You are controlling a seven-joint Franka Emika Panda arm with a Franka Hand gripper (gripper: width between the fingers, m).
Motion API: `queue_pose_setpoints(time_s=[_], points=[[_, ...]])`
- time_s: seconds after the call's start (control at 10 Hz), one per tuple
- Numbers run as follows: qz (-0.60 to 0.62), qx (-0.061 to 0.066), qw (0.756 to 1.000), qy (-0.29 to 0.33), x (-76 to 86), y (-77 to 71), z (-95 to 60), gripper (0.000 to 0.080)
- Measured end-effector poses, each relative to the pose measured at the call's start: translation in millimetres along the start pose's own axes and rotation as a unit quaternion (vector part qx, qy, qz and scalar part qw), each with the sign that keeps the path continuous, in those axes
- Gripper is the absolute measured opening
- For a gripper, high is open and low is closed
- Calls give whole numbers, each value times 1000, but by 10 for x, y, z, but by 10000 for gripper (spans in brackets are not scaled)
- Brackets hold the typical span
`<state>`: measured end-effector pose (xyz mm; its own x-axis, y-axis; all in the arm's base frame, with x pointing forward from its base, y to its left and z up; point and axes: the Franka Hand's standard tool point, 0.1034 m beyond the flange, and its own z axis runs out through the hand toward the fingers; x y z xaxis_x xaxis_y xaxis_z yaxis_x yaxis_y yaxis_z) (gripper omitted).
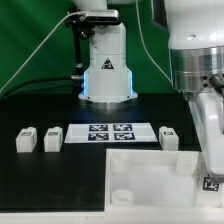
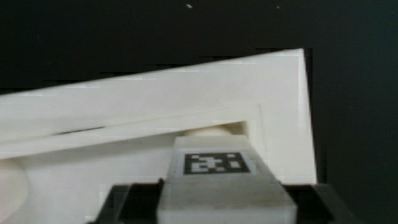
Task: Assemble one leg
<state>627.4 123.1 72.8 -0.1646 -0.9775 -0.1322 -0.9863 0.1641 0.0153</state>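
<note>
Nearest the wrist camera, I see a leg (image 2: 214, 190) sitting between the two dark fingers (image 2: 128, 203), its marker face toward the lens. The fingers (image 1: 212, 172) are closed on this leg, one on each side of it. Just beyond it lies the big white panel (image 2: 169, 105), with a rounded socket showing right behind the block and a raised rim along the panel's edge.

From the exterior view, I find the arm coming down at the exterior view's right, with the held leg (image 1: 211, 183) low over the panel (image 1: 150, 190), near its edge on that side. Round sockets sit at the panel's corners.

Farther back on the black surface (image 1: 40, 115), I count three loose legs in a row with the marker board (image 1: 111, 134): two at the exterior view's left of it (image 1: 26, 139) (image 1: 52, 137), one at its right (image 1: 168, 136), close to the panel's far corner. Behind them stands the arm's base (image 1: 105, 65).
</note>
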Motion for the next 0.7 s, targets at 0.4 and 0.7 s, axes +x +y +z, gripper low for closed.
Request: queue_pose_setpoints(time_s=[0.4,0.7], points=[[-3,-1,1000,1,3,11,15,576],[-3,23,1000,-18,-87,170,-69,647]])
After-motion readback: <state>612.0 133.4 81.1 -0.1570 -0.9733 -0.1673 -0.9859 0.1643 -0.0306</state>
